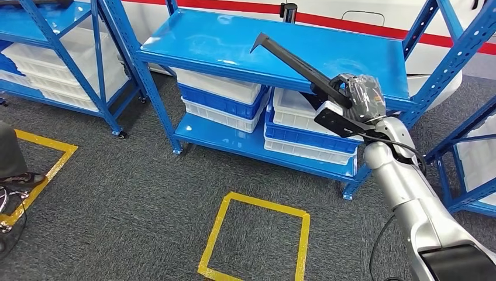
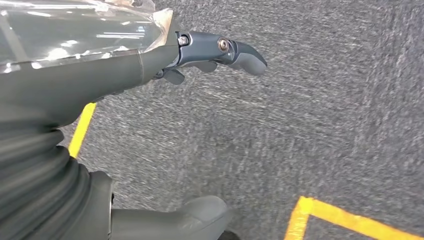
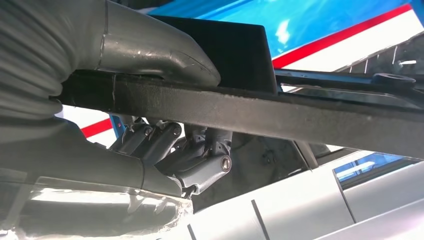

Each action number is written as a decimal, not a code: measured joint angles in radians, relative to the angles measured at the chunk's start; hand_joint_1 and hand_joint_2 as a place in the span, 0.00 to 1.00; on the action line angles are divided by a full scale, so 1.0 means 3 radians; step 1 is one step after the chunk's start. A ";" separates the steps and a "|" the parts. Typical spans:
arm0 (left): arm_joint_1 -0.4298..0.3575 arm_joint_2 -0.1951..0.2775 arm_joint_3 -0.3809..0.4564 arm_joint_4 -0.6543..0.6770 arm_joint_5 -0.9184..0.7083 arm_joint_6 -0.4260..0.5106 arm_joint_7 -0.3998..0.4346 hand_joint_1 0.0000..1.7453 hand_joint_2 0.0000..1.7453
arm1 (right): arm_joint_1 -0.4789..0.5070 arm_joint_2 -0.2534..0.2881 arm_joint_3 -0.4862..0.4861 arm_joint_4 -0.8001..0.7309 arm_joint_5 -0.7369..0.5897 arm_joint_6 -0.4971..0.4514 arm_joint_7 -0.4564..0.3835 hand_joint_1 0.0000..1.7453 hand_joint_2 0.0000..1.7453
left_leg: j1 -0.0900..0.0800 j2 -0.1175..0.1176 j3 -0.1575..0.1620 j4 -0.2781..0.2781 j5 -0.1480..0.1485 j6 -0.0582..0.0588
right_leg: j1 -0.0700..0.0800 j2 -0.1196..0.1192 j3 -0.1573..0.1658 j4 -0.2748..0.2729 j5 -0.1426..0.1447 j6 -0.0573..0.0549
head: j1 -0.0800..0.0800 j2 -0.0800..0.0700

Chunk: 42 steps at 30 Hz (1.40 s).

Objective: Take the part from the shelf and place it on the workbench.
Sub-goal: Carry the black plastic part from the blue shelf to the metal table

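The part [image 1: 292,61] is a long black bar with an angled tip. It slants up and to the left above the top board of the blue shelf [image 1: 222,35]. My right hand [image 1: 361,93] grips its lower end near the shelf's right front corner. In the right wrist view my thumb [image 3: 160,55] lies over the black bar [image 3: 300,117] and the darker fingers [image 3: 200,160] curl in beneath it. My left hand [image 2: 100,75] hangs over grey carpet, its fingers [image 2: 235,50] and thumb [image 2: 200,215] apart, holding nothing.
White and blue bins [image 1: 234,102] are stacked on the shelf's lower board. More blue racks stand at the left [image 1: 70,52] and right [image 1: 468,146]. A yellow tape square [image 1: 257,240] marks the carpet. A person's leg and shoe [image 1: 14,170] are at the left edge.
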 joint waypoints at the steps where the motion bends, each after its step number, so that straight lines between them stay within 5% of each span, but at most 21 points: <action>1: 0.0001 0.0000 0.0001 0.0000 -0.0003 0.0000 -0.0004 0.00 1.00 | -0.0006 0.0005 -0.0001 0.0018 -0.0002 -0.0004 -0.0001 1.00 1.00 | 0.0024 0.0001 0.0070 0.0003 0.0078 -0.0019 | -0.0004 -0.0001 -0.0046 0.0007 0.0032 0.0017 | 0.0000 0.0000; 3: -0.0001 0.0000 0.0003 -0.0001 -0.0008 -0.0004 -0.0001 0.00 1.00 | -0.0012 0.0006 -0.0007 0.0041 -0.0007 -0.0009 -0.0008 1.00 1.00 | 0.0068 -0.0001 0.0364 -0.0305 0.0205 -0.0052 | -0.0012 -0.0003 -0.0128 0.0036 0.0079 0.0055 | -0.0001 -0.0001; 5: -0.0006 0.0002 0.0007 -0.0001 -0.0014 -0.0011 0.0004 0.00 1.00 | -0.0029 0.0006 -0.0016 0.0049 -0.0011 -0.0020 -0.0020 1.00 1.00 | 0.0066 -0.0016 0.0652 -0.0717 0.0162 -0.0049 | -0.0014 -0.0008 -0.0199 0.0072 0.0122 0.0106 | 0.0001 0.0000; 6: -0.0008 0.0003 0.0010 -0.0001 -0.0016 -0.0014 0.0004 0.00 1.00 | -0.0039 0.0008 -0.0019 0.0051 -0.0010 -0.0028 -0.0024 1.00 1.00 | 0.0050 -0.0023 0.0715 -0.0840 0.0124 -0.0030 | -0.0012 -0.0011 -0.0225 0.0081 0.0148 0.0137 | 0.0002 0.0000; 9: 0.0002 0.0007 0.0021 -0.0001 -0.0007 -0.0015 -0.0014 0.00 1.00 | -0.0043 0.0016 -0.0021 0.0075 -0.0004 -0.0044 -0.0026 1.00 1.00 | 0.0004 -0.0008 0.0668 -0.0918 0.0187 0.0093 | -0.0023 -0.0009 -0.0298 0.0090 0.0192 0.0212 | 0.0003 0.0000; 12: 0.0014 0.0016 0.0025 -0.0001 -0.0002 -0.0016 -0.0033 0.00 1.00 | -0.0035 0.0016 -0.0022 0.0116 0.0002 -0.0049 -0.0024 1.00 1.00 | -0.0015 0.0011 0.0540 -0.0945 0.0319 0.0205 | -0.0028 0.0004 -0.0440 0.0439 -0.0150 0.0150 | 0.0020 0.0000; 14: 0.0016 0.0022 0.0026 -0.0001 -0.0003 -0.0017 -0.0038 0.00 1.00 | -0.0034 0.0017 -0.0024 0.0134 0.0006 -0.0057 -0.0022 1.00 1.00 | -0.0026 0.0013 0.0436 -0.0944 0.0402 0.0230 | -0.0018 0.0010 -0.0518 0.0852 -0.0379 0.0126 | 0.0032 0.0000; 15: 0.0016 0.0022 0.0026 -0.0001 -0.0006 -0.0018 -0.0038 0.00 1.00 | -0.0032 0.0018 -0.0025 0.0140 0.0007 -0.0062 -0.0021 1.00 1.00 | -0.0032 0.0014 0.0380 -0.0943 0.0446 0.0231 | -0.0014 0.0013 -0.0512 0.0990 -0.0399 0.0143 | 0.0034 0.0000; 16: 0.0016 0.0021 0.0025 -0.0001 -0.0011 -0.0019 -0.0037 0.00 1.00 | -0.0028 0.0018 -0.0025 0.0145 0.0008 -0.0066 -0.0021 1.00 1.00 | -0.0036 0.0014 0.0325 -0.0942 0.0489 0.0228 | -0.0011 0.0015 -0.0457 0.1022 -0.0353 0.0174 | 0.0034 0.0000; 18: 0.0015 0.0020 0.0025 -0.0001 -0.0025 -0.0021 -0.0031 0.00 1.00 | -0.0023 0.0017 -0.0029 0.0149 0.0008 -0.0072 -0.0020 1.00 1.00 | -0.0040 0.0015 0.0220 -0.0938 0.0579 0.0211 | -0.0008 0.0015 -0.0188 0.0769 -0.0235 0.0216 | 0.0034 0.0000; 21: 0.0013 0.0019 0.0025 -0.0002 -0.0042 -0.0024 -0.0022 0.00 1.00 | -0.0026 0.0018 -0.0047 0.0141 0.0008 -0.0079 -0.0019 1.00 1.00 | -0.0053 0.0017 0.0130 -0.0944 0.0711 0.0163 | 0.0025 0.0021 0.0284 0.0099 -0.0308 0.0178 | 0.0028 0.0000; 24: 0.0015 0.0022 0.0024 -0.0001 -0.0059 -0.0027 -0.0010 0.00 1.00 | -0.0007 0.0011 -0.0064 0.0134 0.0008 -0.0085 -0.0017 1.00 1.00 | -0.0053 0.0014 0.0114 -0.0996 0.0820 0.0120 | 0.0028 0.0029 0.0277 -0.0010 -0.0289 0.0137 | 0.0025 0.0000; 26: 0.0020 0.0025 0.0024 -0.0001 -0.0062 -0.0029 -0.0003 0.00 1.00 | 0.0006 0.0009 -0.0065 0.0134 0.0011 -0.0089 -0.0011 1.00 1.00 | -0.0042 0.0007 0.0077 -0.0940 0.0703 0.0088 | -0.0006 0.0022 0.0251 -0.0016 -0.0233 0.0089 | 0.0020 -0.0001; 29: 0.0019 0.0027 0.0024 -0.0001 -0.0066 -0.0031 0.0009 0.00 1.00 | 0.0018 0.0008 -0.0070 0.0134 0.0023 -0.0094 0.0008 1.00 1.00 | -0.0018 0.0004 -0.0041 -0.0420 0.0189 0.0039 | -0.0017 0.0018 0.0160 -0.0008 -0.0122 0.0020 | 0.0000 0.0000; 30: 0.0018 0.0026 0.0024 -0.0001 -0.0069 -0.0033 0.0014 0.00 1.00 | 0.0026 0.0008 -0.0072 0.0134 0.0029 -0.0095 0.0012 1.00 1.00 | -0.0012 0.0004 -0.0071 -0.0202 0.0091 0.0026 | -0.0015 0.0018 0.0125 -0.0004 -0.0091 0.0018 | -0.0001 0.0000; 32: 0.0016 0.0026 0.0022 -0.0001 -0.0084 -0.0046 0.0035 0.00 1.00 | 0.0048 0.0006 -0.0074 0.0133 0.0039 -0.0096 0.0013 1.00 1.00 | 0.0003 0.0004 -0.0024 0.0008 0.0108 0.0010 | -0.0013 0.0019 0.0056 0.0006 -0.0043 0.0032 | -0.0001 0.0000; 33: 0.0014 0.0026 0.0022 -0.0001 -0.0092 -0.0055 0.0052 0.00 1.00 | 0.0057 0.0004 -0.0076 0.0132 0.0046 -0.0096 0.0013 1.00 1.00 | 0.0012 0.0004 0.0075 -0.0063 0.0182 0.0008 | -0.0014 0.0020 0.0027 0.0013 -0.0025 0.0044 | -0.0001 0.0000; 35: 0.0007 0.0027 0.0022 -0.0001 -0.0112 -0.0068 0.0091 0.00 1.00 | 0.0064 0.0002 -0.0080 0.0127 0.0060 -0.0098 0.0013 1.00 1.00 | 0.0020 0.0000 0.0380 -0.0445 0.0281 0.0019 | -0.0013 0.0021 -0.0024 0.0030 0.0002 0.0070 | -0.0002 0.0000; 37: -0.0002 0.0026 0.0021 -0.0001 -0.0132 -0.0077 0.0123 0.00 1.00 | 0.0066 -0.0003 -0.0086 0.0117 0.0074 -0.0107 0.0018 1.00 1.00 | 0.0005 -0.0011 0.0578 -0.0759 0.0275 0.0041 | -0.0007 0.0017 -0.0060 0.0043 0.0033 0.0117 | 0.0004 0.0000; 40: -0.0010 0.0021 0.0019 -0.0001 -0.0148 -0.0084 0.0157 0.00 1.00 | 0.0085 -0.0008 -0.0087 0.0110 0.0102 -0.0115 0.0031 1.00 1.00 | -0.0023 -0.0012 0.0595 -0.0887 0.0284 0.0094 | -0.0012 0.0015 -0.0108 0.0047 0.0066 0.0194 | 0.0010 0.0000; 42: -0.0020 0.0011 0.0019 -0.0001 -0.0153 -0.0085 0.0165 0.00 1.00 | 0.0102 -0.0019 -0.0088 0.0106 0.0118 -0.0114 0.0037 1.00 1.00 | -0.0022 -0.0005 0.0585 -0.0973 0.0315 0.0160 | -0.0011 0.0020 -0.0200 0.0191 -0.0062 0.0187 | 0.0018 0.0000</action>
